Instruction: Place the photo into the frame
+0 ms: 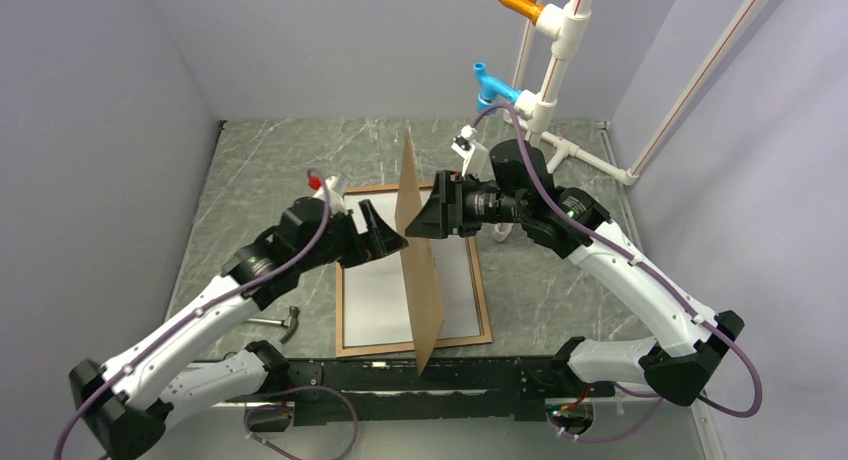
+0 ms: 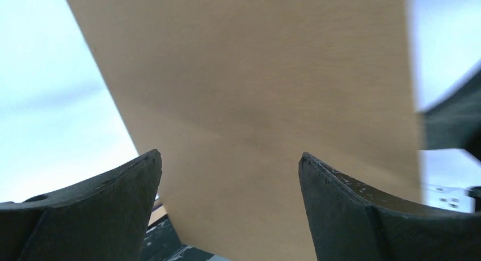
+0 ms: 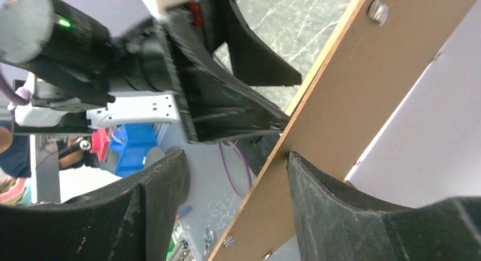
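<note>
Even bright light, soft shadows; left wrist view blurred, background overexposed.

Robotics lab cell here: lilac panel walls (image 1: 90,160), marble-pattern tabletop (image 1: 270,170), white PVC pipe stand (image 1: 565,25), two arms (image 1: 190,330) bolted to a black rail (image 1: 450,388).

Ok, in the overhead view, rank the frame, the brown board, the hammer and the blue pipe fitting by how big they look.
1. frame
2. brown board, standing nearly edge-on, so foreshortened
3. hammer and blue pipe fitting: alike, not ranked
</note>
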